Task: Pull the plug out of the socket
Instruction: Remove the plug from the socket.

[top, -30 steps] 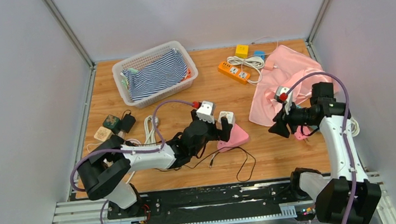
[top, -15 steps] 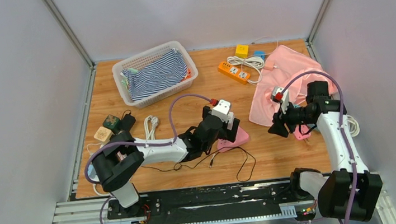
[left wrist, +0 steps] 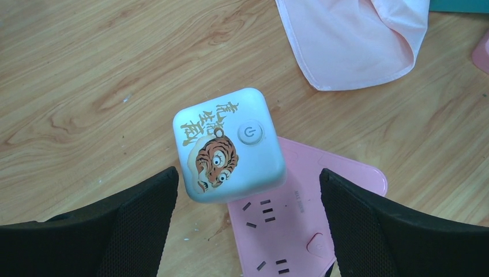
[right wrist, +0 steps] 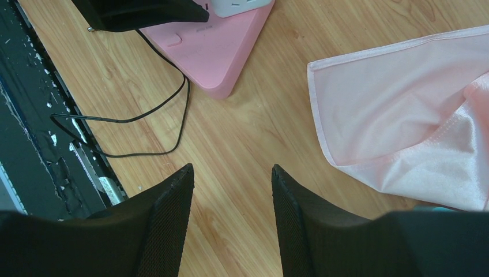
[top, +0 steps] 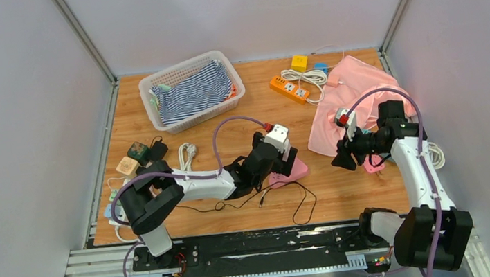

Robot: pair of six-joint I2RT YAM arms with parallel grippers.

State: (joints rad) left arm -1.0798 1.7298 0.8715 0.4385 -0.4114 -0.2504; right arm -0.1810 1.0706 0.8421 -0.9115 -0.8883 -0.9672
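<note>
Plug (left wrist: 229,144) x1 on pink socket (left wrist: 323,196) x1 — L gripper (left wrist: 247,176) jaws apart

White cube plug (left wrist: 229,144) — rounded corners, top face showing a tiger cartoon, Chinese characters and a round power button — sits on one end of the pink socket (left wrist: 300,213), turned askew to it. The socket lies flat on the wooden table (top: 260,109), toward its near middle — slot pairs bare on its uncovered part.
</note>
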